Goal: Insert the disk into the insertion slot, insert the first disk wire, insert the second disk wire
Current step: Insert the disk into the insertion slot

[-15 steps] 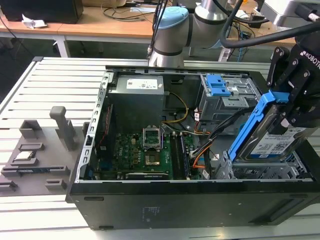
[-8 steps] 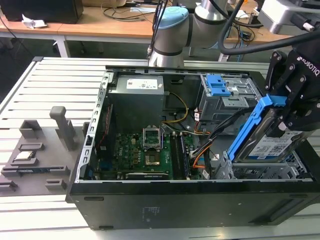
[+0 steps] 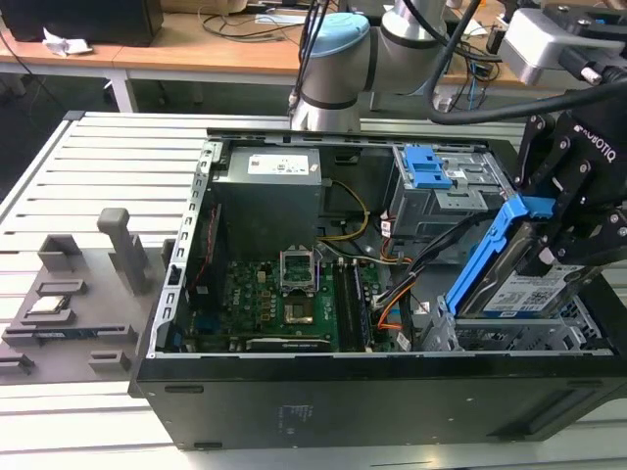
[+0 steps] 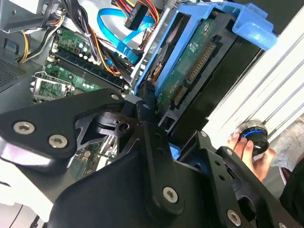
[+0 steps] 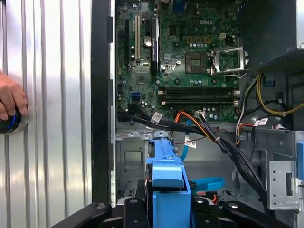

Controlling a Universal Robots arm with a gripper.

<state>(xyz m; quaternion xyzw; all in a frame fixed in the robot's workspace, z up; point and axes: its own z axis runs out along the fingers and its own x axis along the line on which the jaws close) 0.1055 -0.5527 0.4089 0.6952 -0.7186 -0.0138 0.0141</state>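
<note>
The disk (image 3: 529, 291), silver with a white label in a blue carrier frame (image 3: 485, 257), stands steeply tilted at the exterior view's right end of the open computer case. My gripper (image 3: 551, 245) is shut on its upper part. The disk's lower end meets the open top of the grey perforated insertion slot (image 3: 509, 338); how deep it sits I cannot tell. In the second wrist view the disk's green circuit side (image 4: 190, 61) faces the camera beside a black finger (image 4: 147, 111). In the first wrist view the blue carrier (image 5: 166, 173) sits between my fingers. Loose blue and orange cables (image 4: 114, 35) lie nearby.
A taller grey cage with blue tabs (image 3: 436, 176) stands behind the slot. The motherboard (image 3: 284, 304) and a bundle of black cables (image 5: 209, 137) fill the case. A person's hand (image 5: 9, 97) rests on a blue-ringed button (image 5: 8, 124) on the ribbed table beside the case.
</note>
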